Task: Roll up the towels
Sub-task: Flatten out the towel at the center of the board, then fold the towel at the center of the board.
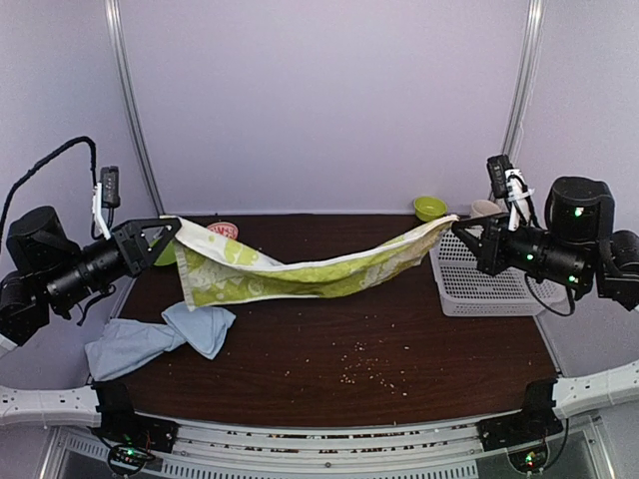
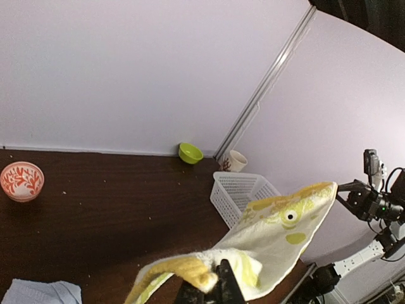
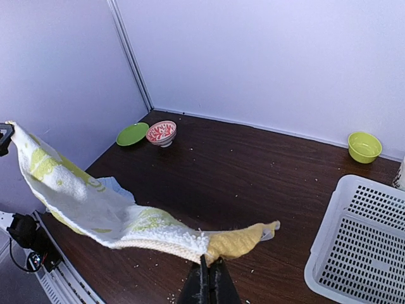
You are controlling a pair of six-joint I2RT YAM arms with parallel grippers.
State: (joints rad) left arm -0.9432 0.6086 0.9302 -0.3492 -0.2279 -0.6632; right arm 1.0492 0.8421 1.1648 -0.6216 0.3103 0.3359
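The lime-green and cream towel (image 1: 300, 271) hangs stretched in the air above the table, sagging in the middle. My left gripper (image 1: 172, 226) is shut on its left yellow-edged corner (image 2: 190, 269). My right gripper (image 1: 461, 226) is shut on the opposite yellow corner (image 3: 243, 242). The pale blue towel (image 1: 160, 339) lies crumpled on the table at the front left, below the left arm; its corner (image 2: 38, 292) shows in the left wrist view too.
A white perforated basket (image 1: 489, 282) sits at the table's right side under the right arm. At the back stand a small green bowl (image 1: 430, 208), a cup (image 2: 235, 161), a red-patterned bowl (image 3: 161, 132) and a green plate (image 3: 132, 133). Crumbs dot the front of the table.
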